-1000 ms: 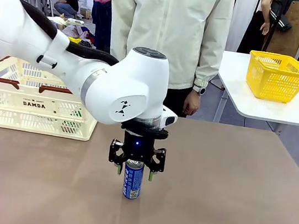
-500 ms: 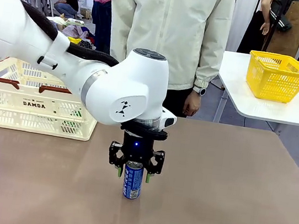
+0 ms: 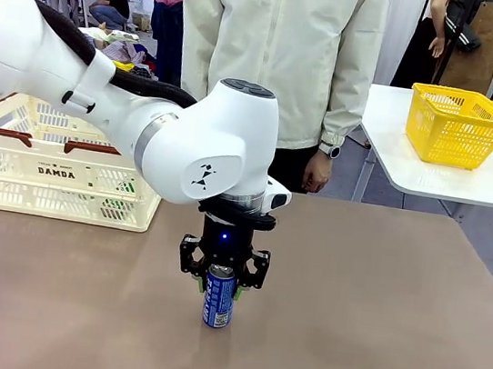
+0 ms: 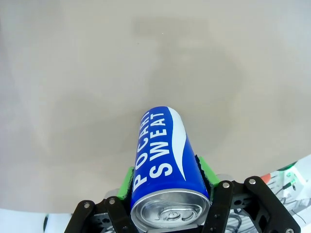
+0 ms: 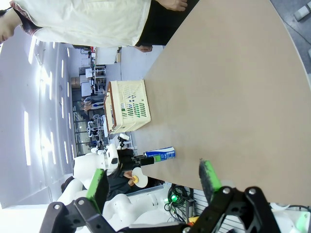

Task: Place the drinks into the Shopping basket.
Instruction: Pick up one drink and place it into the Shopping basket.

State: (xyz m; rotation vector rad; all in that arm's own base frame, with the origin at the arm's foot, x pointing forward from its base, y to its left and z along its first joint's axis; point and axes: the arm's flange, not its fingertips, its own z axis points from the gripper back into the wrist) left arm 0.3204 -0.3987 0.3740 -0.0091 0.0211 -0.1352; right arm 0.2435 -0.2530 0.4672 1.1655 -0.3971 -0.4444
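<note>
Now, can: slim blue metal can with white lettering (image 3: 218, 302) stands upright on the brown bench (image 3: 373, 331), silver top up, long axis vertical.
Left fingers (image 3: 220, 286): green pads touching both sides of can.
Right fingers (image 5: 153, 182): spread wide, holding nothing.
Basket: cream lattice basket with brown rim (image 3: 57, 162) at bench's far left.

Can (image 3: 218, 298) right of Shopping basket (image 3: 55, 172)

Robotics lab / data-collection hall. White robot arm (image 3: 102, 100) working at a brown desk (image 3: 375, 313), more white robots (image 5: 97, 170) and workstation desks in rows behind under long ceiling strip lights (image 5: 26, 141), and people standing or sitting around nearby.
</note>
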